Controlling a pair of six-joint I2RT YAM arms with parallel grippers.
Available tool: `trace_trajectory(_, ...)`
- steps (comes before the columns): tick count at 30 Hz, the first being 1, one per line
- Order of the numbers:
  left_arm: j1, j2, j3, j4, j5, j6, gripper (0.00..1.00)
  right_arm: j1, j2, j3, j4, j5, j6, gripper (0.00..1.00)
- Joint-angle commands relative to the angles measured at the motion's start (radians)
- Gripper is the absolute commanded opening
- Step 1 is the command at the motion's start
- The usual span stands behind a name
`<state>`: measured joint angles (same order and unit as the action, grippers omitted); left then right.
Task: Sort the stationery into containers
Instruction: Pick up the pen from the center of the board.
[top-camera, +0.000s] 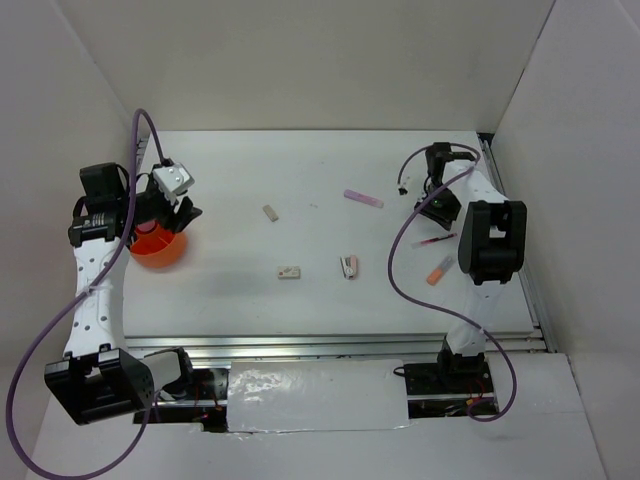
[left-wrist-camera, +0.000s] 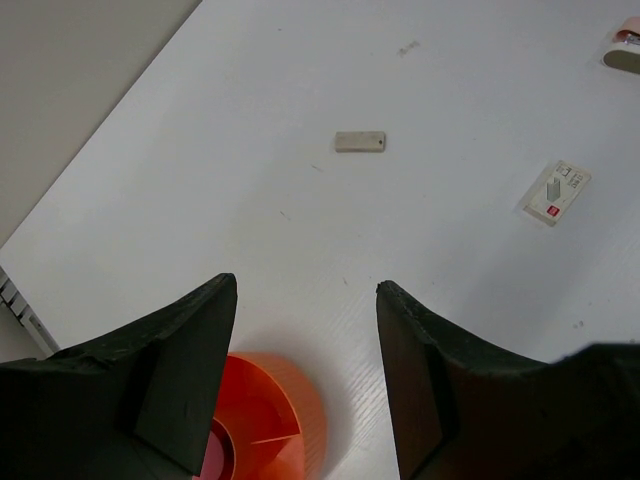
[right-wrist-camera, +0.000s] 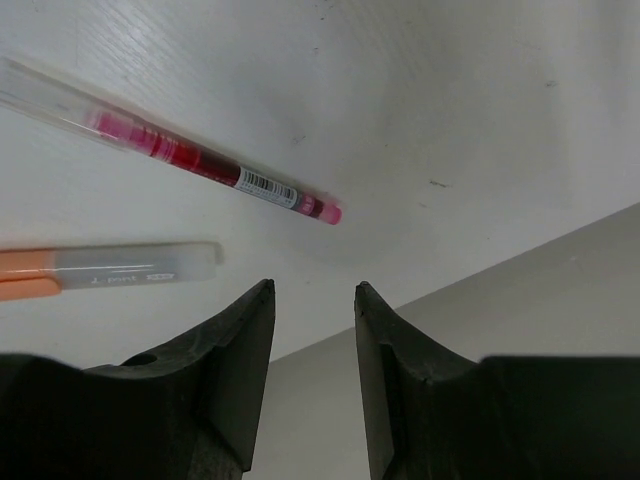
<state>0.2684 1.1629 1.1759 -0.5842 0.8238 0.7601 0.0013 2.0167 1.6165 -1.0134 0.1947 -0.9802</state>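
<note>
Little of the sorting looks done: the orange tub sits at the left edge of the table, and the left wrist view shows only a glimpse of something pink inside it, too hidden to name. Everything else lies out on the table. A lilac pen is far of centre, a beige block lies to its left, and a white block and a pink-and-white piece are nearer the middle. A red pen and an orange pen lie at the right. The left tool hangs over the tub's far rim, spread wide and holding nothing. The right tool hovers just beside the red pen near the table's right edge, its jaws a narrow gap apart and empty. The table is plain white and matte, boxed in by white walls on three sides, with a metal rail along the near edge and purple cables looping from both arms.
</note>
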Motion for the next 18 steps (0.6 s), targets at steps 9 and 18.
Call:
trace_trajectory(9, -0.015, 0.026, 0.002, 0.011, 0.044, 0.024, 0.71, -0.047, 0.066, 0.057, -0.034, -0.092, -0.255, 0.46)
trace_trajectory(18, -0.021, 0.041, -0.012, 0.024, 0.041, 0.005, 0.71, -0.035, 0.114, 0.069, -0.038, -0.121, -0.299, 0.45)
